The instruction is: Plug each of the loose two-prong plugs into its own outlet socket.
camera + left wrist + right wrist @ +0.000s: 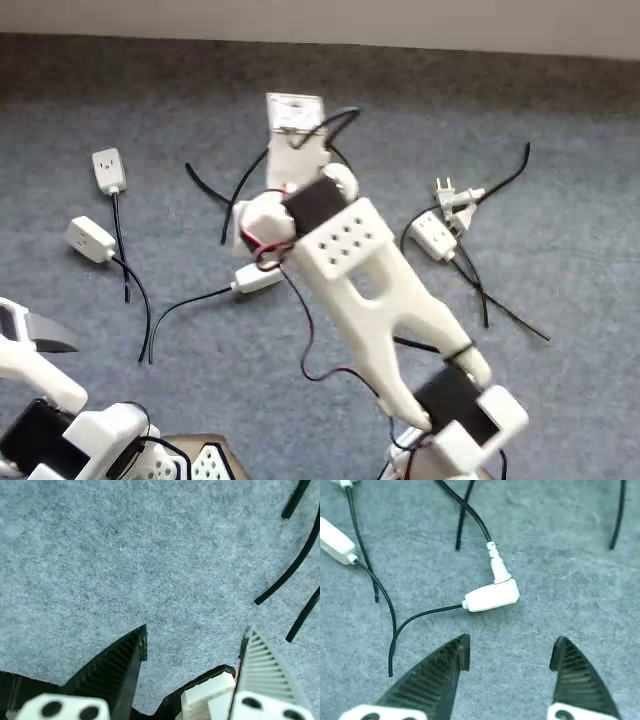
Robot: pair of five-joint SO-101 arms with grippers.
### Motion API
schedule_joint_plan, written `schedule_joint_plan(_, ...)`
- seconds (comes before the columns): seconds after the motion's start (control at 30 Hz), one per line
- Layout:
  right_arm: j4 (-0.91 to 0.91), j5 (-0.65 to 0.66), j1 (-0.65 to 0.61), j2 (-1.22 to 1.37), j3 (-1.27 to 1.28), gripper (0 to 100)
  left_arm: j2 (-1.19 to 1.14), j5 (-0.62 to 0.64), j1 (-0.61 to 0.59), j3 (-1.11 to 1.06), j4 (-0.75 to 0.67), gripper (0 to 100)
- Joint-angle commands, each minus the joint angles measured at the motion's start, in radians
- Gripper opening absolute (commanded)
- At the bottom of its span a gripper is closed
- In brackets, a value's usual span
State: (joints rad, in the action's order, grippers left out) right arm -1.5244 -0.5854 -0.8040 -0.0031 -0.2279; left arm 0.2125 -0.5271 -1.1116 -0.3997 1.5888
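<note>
My right gripper (512,652) hangs open well above the carpet, nothing between its fingers. Just beyond its tips lies a white outlet socket (492,596) with a two-prong plug (499,570) joined to it at an angle; the same pair (258,278) lies at the table's middle. A loose plug (455,195), prongs up, rests beside another socket (433,235) on the right. Two more sockets (108,170) (90,240) lie at the left. My left gripper (195,640) is open over bare carpet at the near left (35,335).
The right gripper's white camera mount shows at the back centre under looping black cables. More black cable ends (295,565) trail beside the left gripper. The right arm (360,270) stretches across the middle of the table, hiding what is beneath it.
</note>
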Motion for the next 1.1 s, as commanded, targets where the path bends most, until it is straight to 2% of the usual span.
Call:
schedule_joint_plan(0.0, -0.070, -0.087, -0.033, 0.194, -0.288, 26.3, 0.027, -0.005, -0.008, 0.004, -0.002, 30)
schedule_joint_plan(0.23, -0.125, -0.276, -0.030, 0.493, -0.515, 26.3, 0.027, -0.005, -0.010, 0.004, 0.000, 30)
schedule_joint_plan(0.6, -0.136, -0.497, -0.033, 0.647, -0.575, 26.3, 0.027, -0.005, -0.010, 0.004, -0.005, 30)
schedule_joint_plan(1.07, 0.048, -0.542, -0.027, 0.808, -0.576, 25.6, 0.027, -0.005, -0.010, 0.002, -0.006, 30)
